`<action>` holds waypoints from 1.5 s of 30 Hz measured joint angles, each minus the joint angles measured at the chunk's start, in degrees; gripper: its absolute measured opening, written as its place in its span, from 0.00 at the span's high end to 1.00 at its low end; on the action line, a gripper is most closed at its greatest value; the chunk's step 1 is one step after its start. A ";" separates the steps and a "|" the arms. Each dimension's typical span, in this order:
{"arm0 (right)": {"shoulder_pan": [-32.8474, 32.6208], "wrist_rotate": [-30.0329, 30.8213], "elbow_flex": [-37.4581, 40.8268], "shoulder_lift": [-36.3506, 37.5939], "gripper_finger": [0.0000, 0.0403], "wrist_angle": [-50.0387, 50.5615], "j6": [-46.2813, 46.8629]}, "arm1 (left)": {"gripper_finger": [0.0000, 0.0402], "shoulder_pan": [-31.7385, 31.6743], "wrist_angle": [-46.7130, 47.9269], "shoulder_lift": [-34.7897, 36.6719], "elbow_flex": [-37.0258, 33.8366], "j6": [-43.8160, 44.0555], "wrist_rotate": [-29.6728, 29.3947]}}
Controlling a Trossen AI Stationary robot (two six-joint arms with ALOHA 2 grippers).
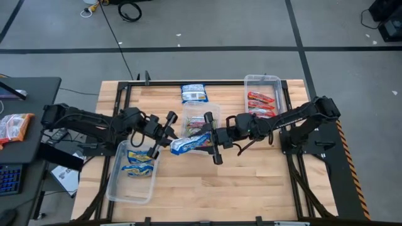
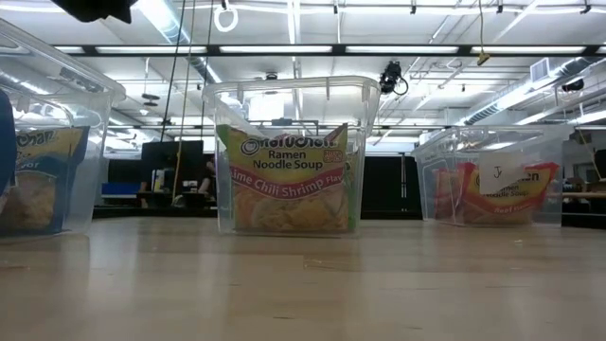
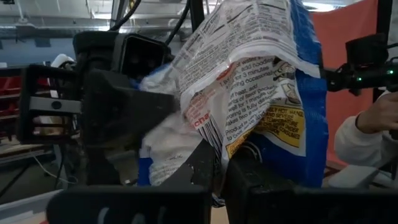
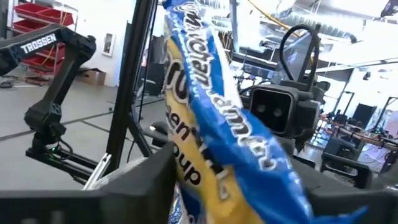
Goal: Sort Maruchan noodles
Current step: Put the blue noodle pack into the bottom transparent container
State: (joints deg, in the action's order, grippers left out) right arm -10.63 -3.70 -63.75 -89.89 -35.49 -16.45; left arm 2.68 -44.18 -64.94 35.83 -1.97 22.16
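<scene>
**benchrat:** Looks like a mid-air handoff. Blue-and-yellow packet hangs over the middle of the table between both arms. The left gripper is clamped tight on its left end; the left wrist view shows the wrapper pinched between its fingers. The right gripper is at the packet's other end. Its jaws are still half open, not yet clamped on the packet.

**noodlearm:** My guess too, though I can't tell which arm it's going to. To do it clean, I'd make sure only one claw has it before anything pulls. Crinkly wrapper, so if both tug it tears or slips. Whichever arm is giving it up should let go fully and back straight out, not drag along the pack.

**benchrat:** And then where?

**noodlearm:** The left tub at about 7 o'clock from the packet already has blue packets in it, so that's the target, I reckon. Short swing down, release low so it lies flat.

**benchrat:** Rest seems sorted: lime chili shrimp pack in the middle tub, red packs in the right tub. One more blue packet lies loose on the table at 12 o'clock, just beside the middle tub.
</scene>
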 joint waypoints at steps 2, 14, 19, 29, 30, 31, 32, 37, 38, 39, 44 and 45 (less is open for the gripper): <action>-0.04 0.00 0.00 0.00 0.61 0.74 0.31 | 0.95 0.01 -0.26 -0.22 0.00 0.18 -0.03; -0.08 4.30 0.07 0.87 0.76 5.61 2.52 | 0.73 0.06 10.56 0.81 1.23 5.74 -5.56; 0.03 10.17 0.02 3.85 0.76 12.88 1.70 | 0.53 -0.02 30.77 3.74 7.39 5.54 -9.65; 1.06 22.85 -0.09 5.65 0.76 35.03 6.28 | 0.27 0.52 60.78 5.25 17.78 2.60 -27.75; 1.33 23.30 0.00 5.29 0.76 37.59 6.98 | 0.26 0.52 60.50 5.14 17.61 2.78 -27.76; 1.64 23.67 0.04 4.49 0.76 38.87 7.60 | 0.26 0.55 60.01 4.83 17.35 2.83 -27.73; 1.83 23.84 0.04 3.93 0.76 39.59 8.09 | 0.26 0.58 59.45 4.31 17.29 3.01 -27.70; 2.54 24.75 0.02 1.90 0.76 42.95 9.19 | 0.25 0.38 58.83 1.84 17.05 4.34 -27.70; 2.61 24.90 0.06 1.70 0.76 43.32 9.20 | 0.25 0.37 57.70 1.43 17.09 4.34 -27.77; 2.60 25.01 0.07 1.70 0.76 43.64 9.20 | 0.25 0.37 56.69 1.04 17.14 4.34 -27.73; 2.85 25.31 0.02 1.99 0.76 42.90 8.98 | 0.23 -0.16 55.29 -2.28 19.31 4.28 -27.85; 2.90 25.31 0.01 1.99 0.76 42.47 8.98 | 0.23 -0.37 55.52 -3.20 20.45 4.17 -28.20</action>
State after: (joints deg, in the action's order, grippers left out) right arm -7.73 21.61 -63.74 -87.90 6.97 -7.46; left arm 2.31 11.34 -68.13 56.29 2.20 -6.04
